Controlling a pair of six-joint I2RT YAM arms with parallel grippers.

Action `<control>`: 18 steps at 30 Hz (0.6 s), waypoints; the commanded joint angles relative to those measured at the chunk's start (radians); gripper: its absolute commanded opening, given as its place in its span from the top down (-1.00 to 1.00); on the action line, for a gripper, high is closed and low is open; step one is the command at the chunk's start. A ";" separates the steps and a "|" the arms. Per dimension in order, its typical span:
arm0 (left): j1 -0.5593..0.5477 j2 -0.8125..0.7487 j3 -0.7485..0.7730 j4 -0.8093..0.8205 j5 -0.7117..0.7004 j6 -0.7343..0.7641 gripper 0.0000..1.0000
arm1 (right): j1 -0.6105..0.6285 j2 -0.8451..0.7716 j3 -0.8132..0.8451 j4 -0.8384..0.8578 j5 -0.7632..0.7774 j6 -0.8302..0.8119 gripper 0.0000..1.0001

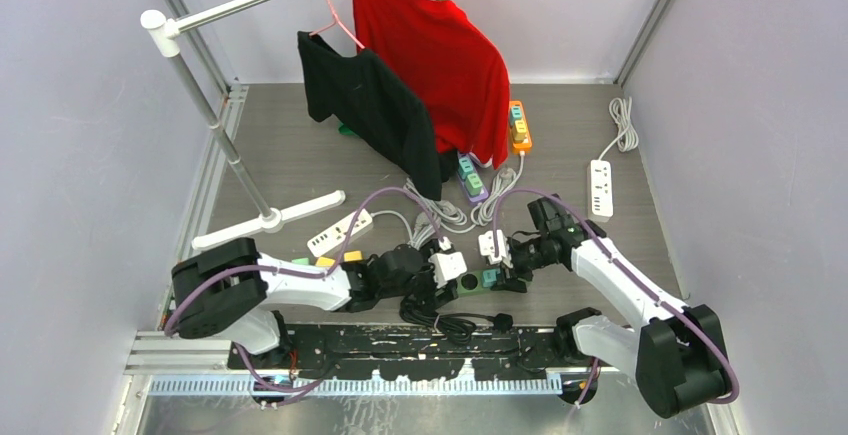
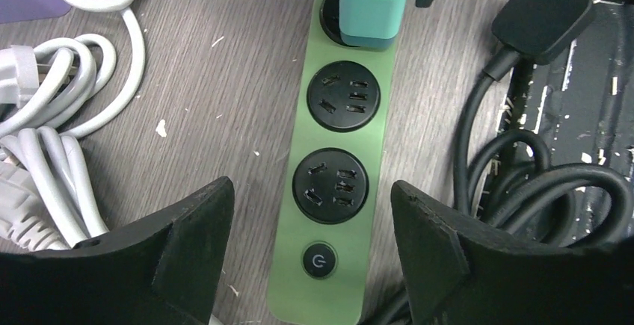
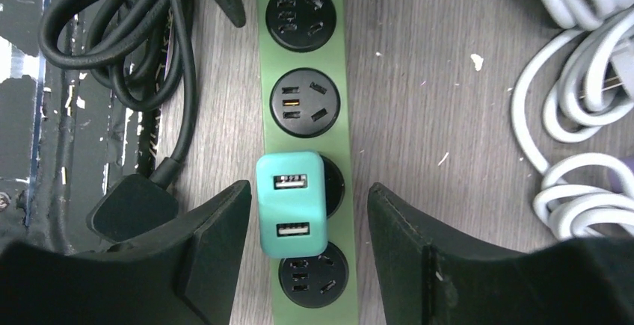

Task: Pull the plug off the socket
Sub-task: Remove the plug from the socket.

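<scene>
Grey wood-grain table [image 1: 300,155] inside pale walls. A rail at the far edge carries a red shirt [image 1: 430,65] and a black garment [image 1: 370,105]. Both arms reach inward and meet at the middle of the near edge, over the green power strip [image 2: 288,280].

Step in hand, as we judge it: setting the grips before the pull. The left gripper [image 2: 310,190] straddles the strip near its power button [image 2: 319,260]. Its jaws are spread, with bare table showing on either side, and touch nothing. The right gripper [image 3: 310,187] brackets the teal plug [image 3: 290,205] with jaws apart. The finger on the side of the black cable [image 3: 112,41] sits just beside the plug body, and the other stands clear. Nothing is pinched yet.

The plug is seated in the third socket from the button end, with one empty socket beyond it.

Next move, we reckon: the left jaws pin the strip to the table, the right jaws squeeze the plug's flanks, then a straight pull along the pins. Without the hold-down the strip would likely rise with the plug.

Views compared:
- The overhead view gives the arms' layout and the far clutter, but not the finger gaps.
- Only the right wrist view shows the plug's two USB ports.
- Only the left wrist view shows the button.
- Both wrist views show white cables [image 2: 67,116] on the strip's far side.
</scene>
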 commanded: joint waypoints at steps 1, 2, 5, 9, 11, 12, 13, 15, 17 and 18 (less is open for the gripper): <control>0.025 0.043 0.053 0.090 0.078 -0.008 -0.51 | 0.007 -0.017 -0.026 0.049 0.018 -0.010 -0.24; 0.028 0.056 0.060 0.090 0.092 -0.008 -0.50 | 0.007 -0.017 -0.027 0.050 0.017 -0.012 -0.21; 0.032 0.094 0.090 0.090 0.129 -0.013 -0.49 | 0.006 -0.016 -0.026 0.049 0.010 -0.014 -0.12; 0.033 0.143 0.124 0.088 0.160 -0.015 -0.48 | 0.008 -0.014 -0.017 0.047 0.002 -0.012 -0.04; 0.034 0.163 0.136 0.087 0.172 -0.016 -0.45 | 0.006 -0.015 -0.011 0.041 -0.005 -0.014 0.01; 0.035 0.173 0.142 0.085 0.180 -0.017 -0.40 | 0.007 -0.014 -0.010 0.038 -0.009 -0.015 0.05; 0.038 0.183 0.150 0.079 0.191 -0.018 -0.33 | 0.008 -0.015 -0.008 0.034 -0.012 -0.017 0.10; 0.045 0.201 0.164 0.062 0.211 -0.024 -0.18 | 0.007 -0.016 -0.005 0.023 -0.017 -0.026 0.17; 0.053 0.214 0.171 0.058 0.229 -0.031 -0.14 | 0.008 -0.017 -0.005 0.013 -0.023 -0.035 0.22; 0.056 0.217 0.170 0.061 0.233 -0.036 -0.14 | 0.007 -0.019 -0.004 0.008 -0.025 -0.041 0.25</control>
